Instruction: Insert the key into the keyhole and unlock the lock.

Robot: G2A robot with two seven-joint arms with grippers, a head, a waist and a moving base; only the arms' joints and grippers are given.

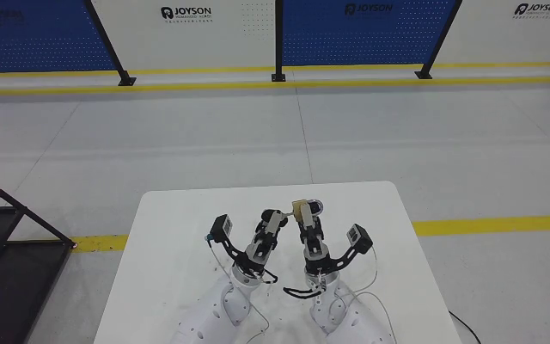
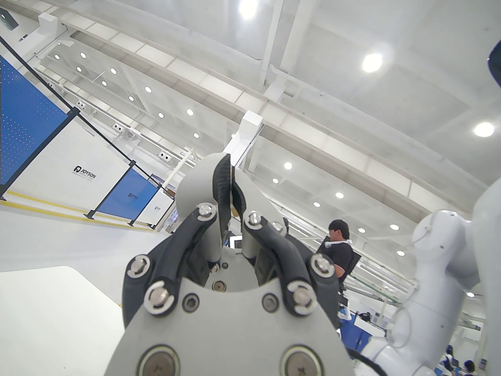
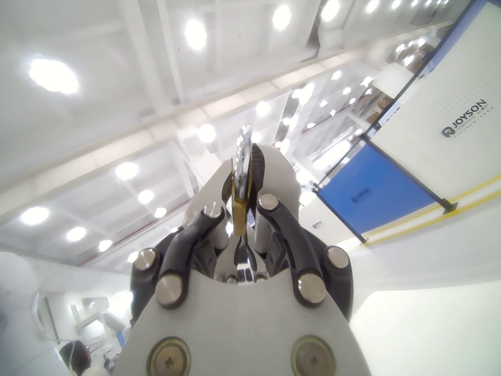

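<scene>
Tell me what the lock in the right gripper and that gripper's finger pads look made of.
Lock: the body looks like brass, yellow-gold with a soft sheen. Its silvery top part glints brightly, likely polished steel. Finger pads: black, matte, finely ribbed, probably rubber.

The lock is a small padlock with a brass-coloured body and a silvery shackle. It is held off the white table, above the table's far middle part. Its body is pinched edge-on between the closed fingers of the right gripper, the shackle sticking out past the fingertips; whether the shackle is latched cannot be told.
</scene>
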